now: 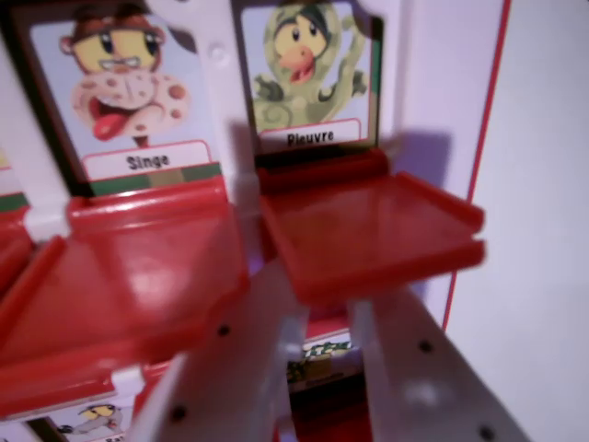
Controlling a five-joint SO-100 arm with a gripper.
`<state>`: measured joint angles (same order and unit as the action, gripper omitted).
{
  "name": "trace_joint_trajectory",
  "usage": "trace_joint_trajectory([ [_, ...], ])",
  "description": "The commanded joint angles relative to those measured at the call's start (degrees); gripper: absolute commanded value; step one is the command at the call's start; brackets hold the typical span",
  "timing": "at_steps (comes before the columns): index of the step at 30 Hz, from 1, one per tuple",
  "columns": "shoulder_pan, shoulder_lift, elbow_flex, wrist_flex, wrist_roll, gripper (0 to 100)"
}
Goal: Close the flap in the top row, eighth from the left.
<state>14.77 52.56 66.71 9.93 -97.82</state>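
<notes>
A red flap [368, 226] juts out toward the camera below the "Pieuvre" octopus card [308, 74], at the right end of the row in the wrist view. Its front edge looks blurred. My gripper [324, 311] is open, its two white fingers [241, 354] spread in a V. The fingertips sit just under the flap's front edge. I cannot tell whether they touch the flap.
Left of it, a second red flap [138, 267] lies out below the "Singe" monkey card [129, 87]. The white board frame [409, 83] ends at a red border line [480, 157]. Part of a lower-row card [317, 354] shows between the fingers.
</notes>
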Motion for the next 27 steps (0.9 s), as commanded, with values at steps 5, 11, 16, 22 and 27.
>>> trace_joint_trajectory([
  [5, 0.88, 4.13, -6.77, 0.18, 0.62, 0],
  [11, 1.41, 4.13, -8.61, 0.09, 1.32, 0],
  [16, 1.41, 3.25, -10.99, -0.09, 1.58, 0],
  [22, 0.7, 1.23, -13.71, -0.09, 1.76, 0],
  [27, 0.35, -0.62, -15.82, -0.88, 2.46, 0],
])
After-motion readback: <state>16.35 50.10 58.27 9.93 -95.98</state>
